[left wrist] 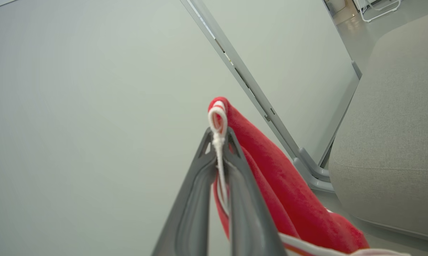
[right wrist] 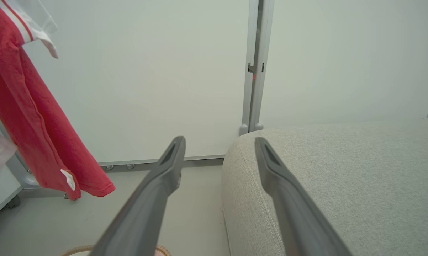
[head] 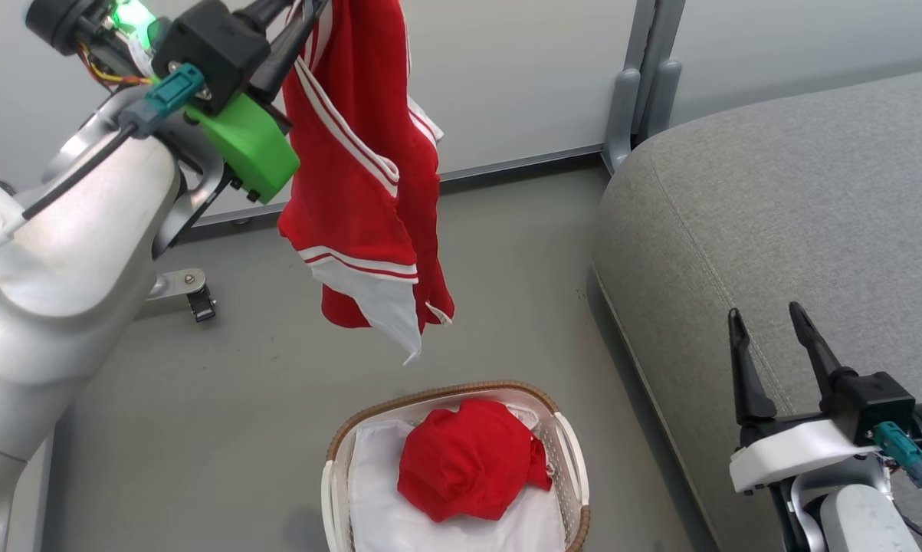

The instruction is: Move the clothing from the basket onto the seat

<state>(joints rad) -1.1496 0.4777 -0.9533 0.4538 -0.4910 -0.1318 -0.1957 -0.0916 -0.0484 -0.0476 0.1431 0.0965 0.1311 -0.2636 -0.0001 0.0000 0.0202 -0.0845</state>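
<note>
Couch seat, grey and woven with a stitched seam, takes up the right side of the head view. Smooth grey floor spreads to its left, backed by pale wall panels that are joined by a grey post. The pale left arm rises at the left of that view.

From the raised left end effector hangs a red garment with white stripe trim. It dangles free in the air over the floor, apart from both the seat and the basket. In the left wrist view the two fingers are pressed together on a white-edged fold at the top of this garment, and the cloth falls away below them.

The basket, cream with a brown rim, stands on the floor near the seat's front edge, at the bottom of the head view. A white sheet lines it, and a second red garment lies bunched on top of the sheet.

The right end effector hovers over the seat's near edge, its fingers spread wide and empty.
</note>
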